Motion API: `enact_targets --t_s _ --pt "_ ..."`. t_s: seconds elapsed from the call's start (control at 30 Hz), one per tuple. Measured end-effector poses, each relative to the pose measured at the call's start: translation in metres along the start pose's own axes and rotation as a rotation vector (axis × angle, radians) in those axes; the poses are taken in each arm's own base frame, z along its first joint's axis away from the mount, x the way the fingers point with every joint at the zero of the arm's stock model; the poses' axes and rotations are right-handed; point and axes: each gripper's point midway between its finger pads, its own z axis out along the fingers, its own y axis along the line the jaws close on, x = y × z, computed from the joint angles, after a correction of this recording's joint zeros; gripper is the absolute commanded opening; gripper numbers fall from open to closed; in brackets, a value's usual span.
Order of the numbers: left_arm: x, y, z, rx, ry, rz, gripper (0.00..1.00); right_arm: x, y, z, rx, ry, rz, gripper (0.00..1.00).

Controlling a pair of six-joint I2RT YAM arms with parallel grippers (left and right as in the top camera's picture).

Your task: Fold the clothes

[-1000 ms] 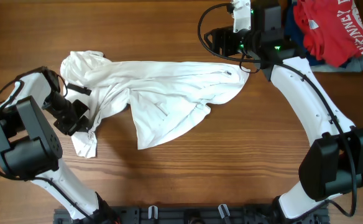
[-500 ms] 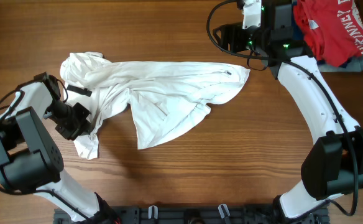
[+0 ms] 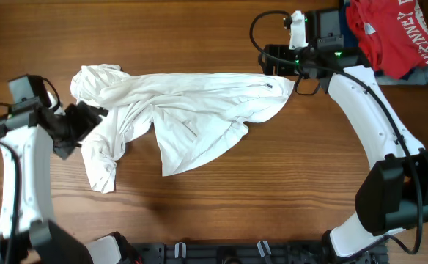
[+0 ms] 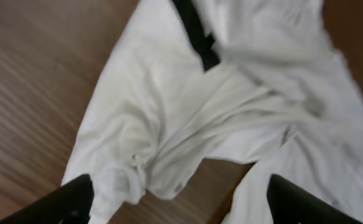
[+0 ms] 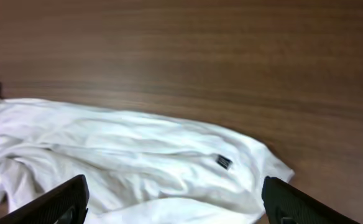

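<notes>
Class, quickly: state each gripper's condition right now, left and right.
Left gripper: open, holding nothing, over the crumpled white T-shirt.
Right gripper: open, holding nothing, above the shirt.

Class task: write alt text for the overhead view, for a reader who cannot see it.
A crumpled white T-shirt lies spread across a wooden table, unfolded. The left gripper sits at its left edge and the right gripper just beyond its right end; neither visibly holds it. A red garment lies in the top right corner.

Red garment lies on blue garments on wooden table.
</notes>
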Motion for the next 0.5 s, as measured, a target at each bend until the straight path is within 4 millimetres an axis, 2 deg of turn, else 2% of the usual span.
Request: enact_targets --t_s 0.17,0.33,0.4,0.47,0.5 --pt "-0.024 -0.014 -0.020 0.060 -0.142 0.053 1.00 -0.003 -0.014 -0.002 0.040 -0.009 0.020 0.90" --pt "-0.049 -0.033 -0.022 0.106 -0.253 0.155 1.00 -0.005 -0.016 -0.002 0.049 -0.020 0.019 0.91" --pt "-0.058 -0.044 -0.017 0.121 -0.285 0.196 0.99 -0.007 -0.016 -0.002 0.049 -0.025 0.018 0.90" --pt "-0.063 -0.052 -0.003 0.121 -0.288 0.240 0.99 -0.006 -0.017 0.000 0.049 -0.023 0.018 0.90" --pt "-0.064 -0.056 0.011 0.116 -0.275 0.269 0.98 -0.006 -0.017 0.002 0.050 -0.020 0.019 0.90"
